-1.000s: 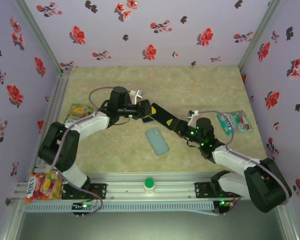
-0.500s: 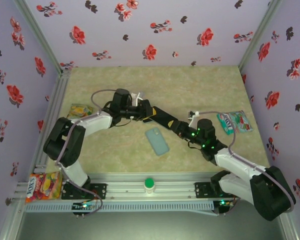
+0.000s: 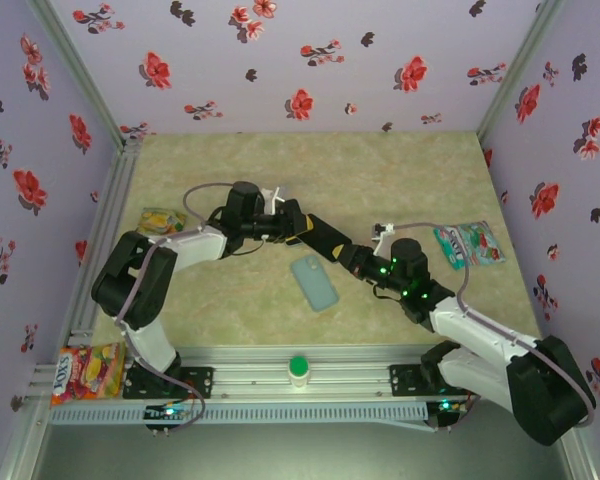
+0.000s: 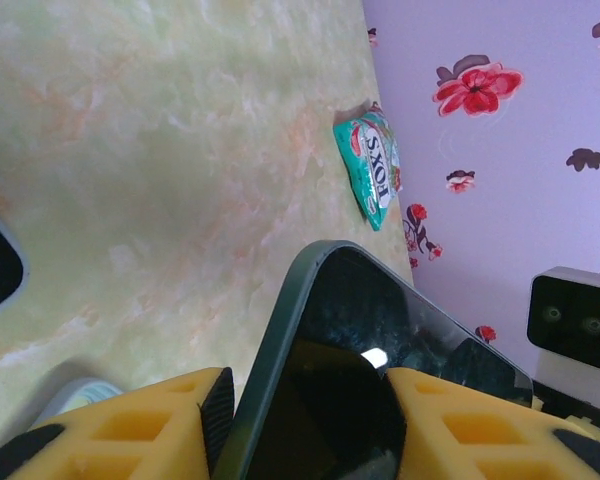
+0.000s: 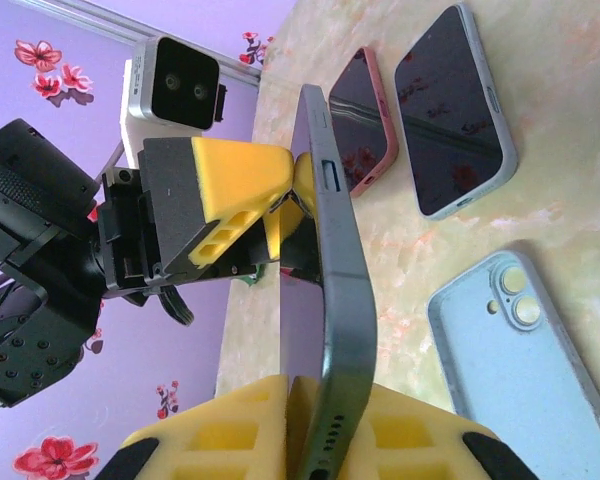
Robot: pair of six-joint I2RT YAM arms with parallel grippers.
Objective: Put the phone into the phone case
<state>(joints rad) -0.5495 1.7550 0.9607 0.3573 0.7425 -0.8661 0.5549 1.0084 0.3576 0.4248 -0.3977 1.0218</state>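
Top view: the phone (image 3: pixel 318 238) is held up just behind the light blue phone case (image 3: pixel 314 282), bridged between the left gripper (image 3: pixel 292 226) and right gripper (image 3: pixel 348 256).

Left wrist: its yellow fingers (image 4: pixel 130 430) straddle the phone's dark screen. Honestly can't tell if they're pinching it.

Right wrist: jaws clamped on the phone's bottom end, with the case lying flat just beside it and two other phones (image 5: pixel 450 120) beyond the case.

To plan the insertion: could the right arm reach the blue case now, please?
Probably yes: the blue case lies uncovered on the table close beside the right gripper, though its jaws hold the phone.
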